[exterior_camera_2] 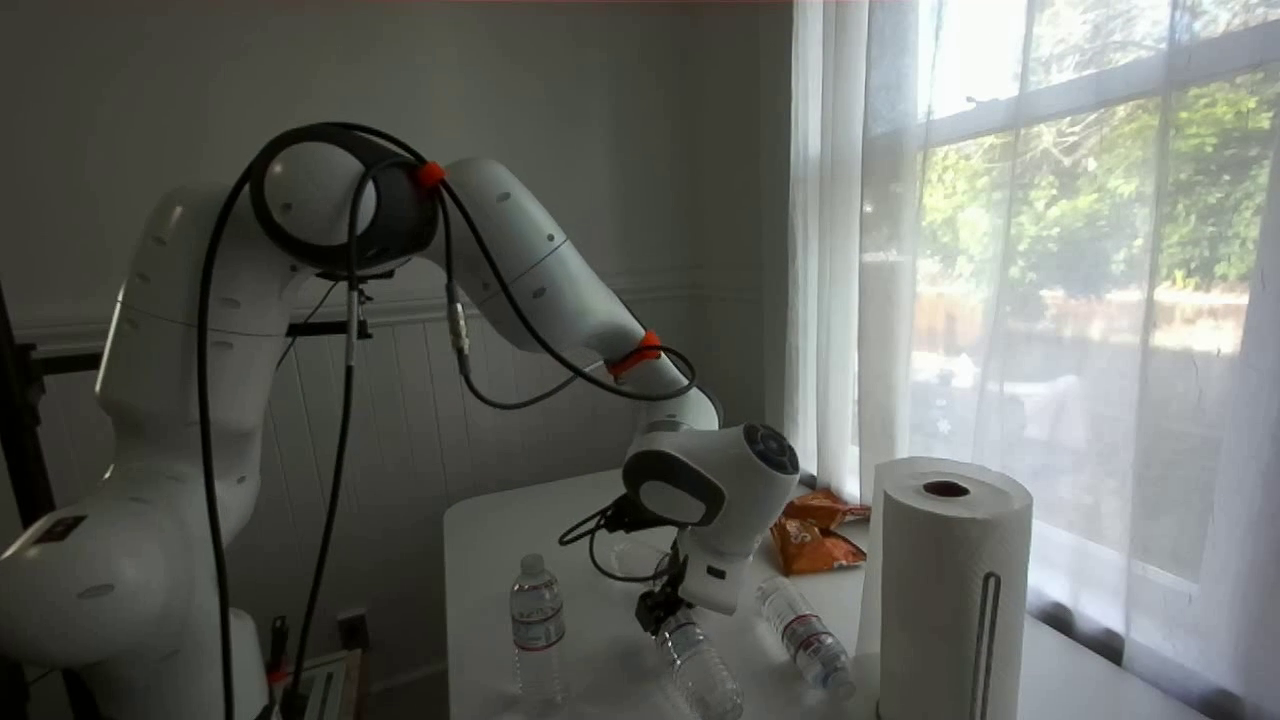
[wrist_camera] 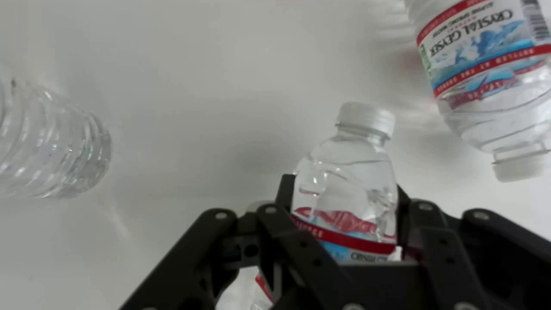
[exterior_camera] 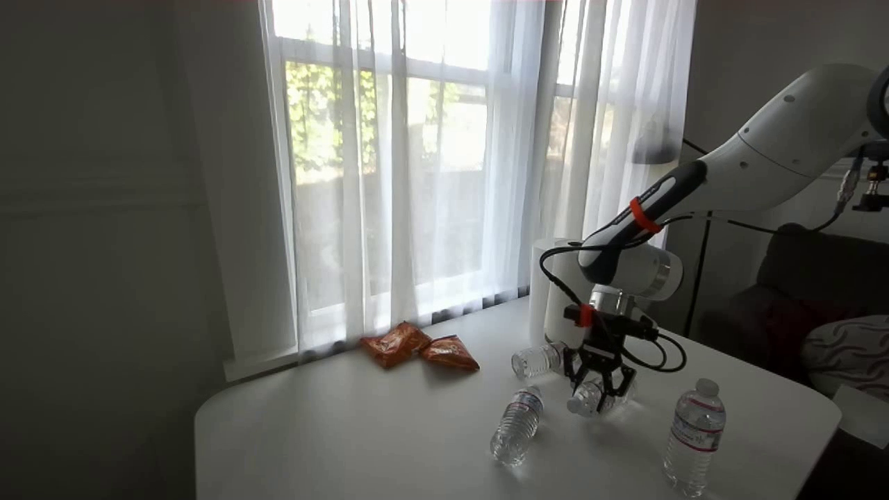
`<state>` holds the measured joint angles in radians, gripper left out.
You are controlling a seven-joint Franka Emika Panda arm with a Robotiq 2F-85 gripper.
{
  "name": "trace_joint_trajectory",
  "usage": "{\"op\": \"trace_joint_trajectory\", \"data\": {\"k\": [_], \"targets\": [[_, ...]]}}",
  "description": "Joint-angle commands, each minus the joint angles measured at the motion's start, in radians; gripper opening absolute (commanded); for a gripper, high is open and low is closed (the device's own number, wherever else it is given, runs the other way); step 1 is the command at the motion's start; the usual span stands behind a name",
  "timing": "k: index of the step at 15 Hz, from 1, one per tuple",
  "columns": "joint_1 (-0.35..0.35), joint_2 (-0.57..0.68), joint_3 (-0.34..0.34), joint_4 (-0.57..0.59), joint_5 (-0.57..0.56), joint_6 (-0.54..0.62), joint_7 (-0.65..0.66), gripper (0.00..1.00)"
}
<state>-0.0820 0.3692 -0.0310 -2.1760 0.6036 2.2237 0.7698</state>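
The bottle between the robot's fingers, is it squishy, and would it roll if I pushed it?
The bottle may squash a bit, because its clear plastic looks thin. Let go and pushed, it would likely roll, since it's round and on its side. It might also slip a little between the fingers, as it looks smooth and shiny there.

Daylight glares at me through the sheer curtains (exterior_camera: 403,173), whitening the upper window pane (exterior_camera: 451,31); left of it, the wall (exterior_camera: 104,292) is dim. Soft shadows smudge the tabletop (wrist_camera: 185,107); the wrist view blurs slightly.
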Motion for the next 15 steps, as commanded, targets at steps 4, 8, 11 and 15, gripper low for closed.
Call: {"op": "trace_joint_trajectory", "data": {"k": [4,8,11,15], "targets": [[-0.093,-0.083,-0.037,-0.036,0.138,-0.266,-0.298,0.23],[-0.129,-0.078,-0.081,-0.032,0.176,-0.426,-0.426,0.23],[-0.153,-0.066,-0.112,-0.029,0.195,-0.525,-0.507,0.23],[-0.194,-0.043,-0.147,-0.024,0.246,-0.645,-0.634,0.23]]}}
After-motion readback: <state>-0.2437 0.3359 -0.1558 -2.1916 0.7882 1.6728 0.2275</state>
